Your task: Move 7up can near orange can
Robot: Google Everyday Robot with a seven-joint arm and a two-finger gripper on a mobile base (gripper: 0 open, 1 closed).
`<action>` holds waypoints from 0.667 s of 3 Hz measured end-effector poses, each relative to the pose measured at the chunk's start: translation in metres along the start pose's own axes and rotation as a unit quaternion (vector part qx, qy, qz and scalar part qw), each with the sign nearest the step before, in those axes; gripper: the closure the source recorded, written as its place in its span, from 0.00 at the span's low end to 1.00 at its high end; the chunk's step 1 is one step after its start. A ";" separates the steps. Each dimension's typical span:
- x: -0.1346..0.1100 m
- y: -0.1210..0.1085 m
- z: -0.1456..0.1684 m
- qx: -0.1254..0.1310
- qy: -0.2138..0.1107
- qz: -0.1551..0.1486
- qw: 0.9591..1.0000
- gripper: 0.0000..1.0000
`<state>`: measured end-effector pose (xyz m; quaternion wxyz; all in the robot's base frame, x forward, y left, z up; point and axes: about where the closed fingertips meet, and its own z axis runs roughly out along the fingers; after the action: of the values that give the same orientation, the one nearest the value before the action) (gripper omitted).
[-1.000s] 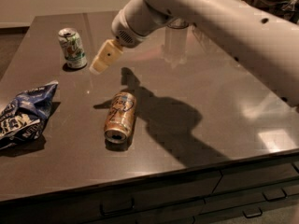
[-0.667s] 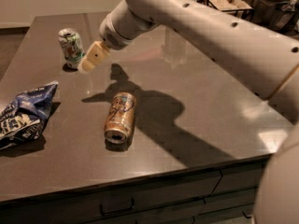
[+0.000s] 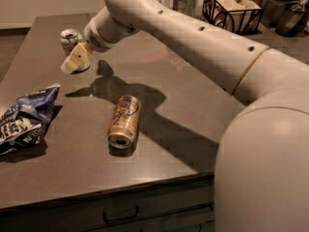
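The 7up can [image 3: 69, 40] is white and green with a silver top and stands upright at the far left of the dark table. The orange can [image 3: 124, 121] lies on its side near the table's middle, its silver end toward me. My gripper [image 3: 76, 59] is at the end of the long pale arm, just in front and to the right of the 7up can, overlapping its lower part in this view.
A crumpled blue and white snack bag [image 3: 25, 118] lies at the table's left edge. Wire baskets and containers [image 3: 233, 7] stand on a counter behind. The table's front edge [image 3: 106, 190] with drawers is near me.
My arm has swung left and farther across the table, bringing the gripper right up to the 7up can. Both cans and the bag have not moved.
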<state>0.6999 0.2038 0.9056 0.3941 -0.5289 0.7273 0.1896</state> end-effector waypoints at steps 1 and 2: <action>-0.019 -0.004 0.028 -0.010 -0.014 0.014 1.000 0.00; -0.031 -0.003 0.040 -0.016 -0.024 0.019 0.999 0.00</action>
<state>0.7220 0.2496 0.9056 0.3996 -0.5165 0.7243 0.2211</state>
